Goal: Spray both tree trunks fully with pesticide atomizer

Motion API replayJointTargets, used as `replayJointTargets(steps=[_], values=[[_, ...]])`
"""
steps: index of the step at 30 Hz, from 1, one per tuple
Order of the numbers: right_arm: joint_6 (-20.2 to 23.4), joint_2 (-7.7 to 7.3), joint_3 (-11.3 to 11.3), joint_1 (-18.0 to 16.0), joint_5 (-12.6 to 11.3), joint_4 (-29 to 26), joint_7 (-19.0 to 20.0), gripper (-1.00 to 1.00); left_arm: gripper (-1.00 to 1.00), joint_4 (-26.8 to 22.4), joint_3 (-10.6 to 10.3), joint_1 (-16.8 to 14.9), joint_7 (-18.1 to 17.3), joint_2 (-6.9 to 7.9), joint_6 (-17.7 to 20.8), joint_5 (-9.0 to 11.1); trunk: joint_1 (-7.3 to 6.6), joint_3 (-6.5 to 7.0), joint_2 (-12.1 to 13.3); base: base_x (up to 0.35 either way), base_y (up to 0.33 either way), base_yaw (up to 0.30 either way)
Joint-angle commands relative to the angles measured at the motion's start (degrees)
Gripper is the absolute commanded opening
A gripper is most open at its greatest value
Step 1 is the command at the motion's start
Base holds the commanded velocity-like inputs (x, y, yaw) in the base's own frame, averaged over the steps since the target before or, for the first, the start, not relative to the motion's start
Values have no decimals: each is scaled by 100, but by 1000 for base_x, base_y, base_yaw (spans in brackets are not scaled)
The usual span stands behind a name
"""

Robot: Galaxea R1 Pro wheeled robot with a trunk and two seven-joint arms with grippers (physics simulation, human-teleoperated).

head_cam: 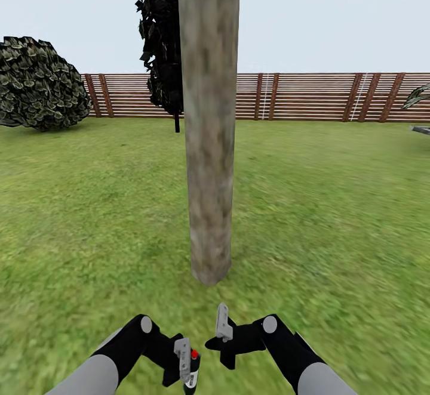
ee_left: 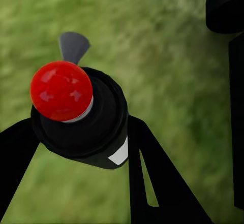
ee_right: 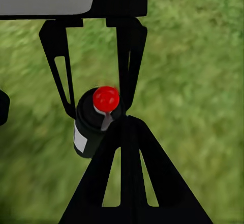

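Far left by the wooden fence (head_cam: 310,96) you have a rounded leafy bush (head_cam: 37,83), and next to it a thin-stemmed black conifer (head_cam: 162,43) standing behind the trunk. Low in the head view, your left gripper (head_cam: 184,364) hangs over the grass (head_cam: 89,204) with its fingers pinching the pesticide atomizer (head_cam: 192,372). The left wrist view shows the atomizer (ee_left: 84,115) up close: a dark body with a red cap and a grey nozzle tab, gripped between the two black fingers (ee_left: 152,178).

Straight ahead of you, the tree (head_cam: 209,120) rises with its thick, mottled beige-brown trunk, its base just beyond both grippers.

Your right gripper (head_cam: 222,329) sits just right of the left one, jaws pressed together and holding nothing. Its wrist camera looks past them at the atomizer (ee_right: 94,122) clamped in the left gripper (ee_right: 96,82).
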Motion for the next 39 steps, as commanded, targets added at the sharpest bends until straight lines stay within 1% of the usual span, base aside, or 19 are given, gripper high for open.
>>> replayJointTargets(steps=[1,6,8,11,13,15,24,29,39], values=[[-31,2,-6,-2,50,-8,4,-100,-100,-7,3,-3,-5,-5,-60,-46,-1,-5,-2,0,0,0],[-31,2,-6,-2,52,-8,4,-100,-100,-8,7,-10,-11,-12,-74,-38,-1,-5,-2,0,0,0],[-31,0,-6,-2,51,-8,4,-100,-100,-8,7,-10,-15,-14,-79,44,-1,-5,-2,0,0,0],[-31,-2,-6,-2,51,-8,4,-100,-100,-8,4,-10,-32,-15,-101,267,-1,-5,-2,0,0,0],[-31,-1,-6,-2,52,-8,4,-100,-100,-8,4,-11,-36,-13,-117,341,-1,-5,-2,0,0,0],[-31,-1,-6,-2,51,-8,4,-100,-100,-8,3,-11,-41,-12,-124,368,-1,-5,-2,0,0,0],[-31,-7,-6,-2,57,-8,4,-100,-100,-1,3,-11,-65,-12,-145,389,-1,-5,-2,0,0,0],[-31,-7,-6,-2,59,-8,4,-100,-100,1,11,-10,-72,-20,-266,402,-1,-5,-2,0,0,0],[-31,-7,-7,-2,59,-1,4,-100,-100,1,19,-10,-81,-30,-291,407,-1,-5,-2,0,0,0]])
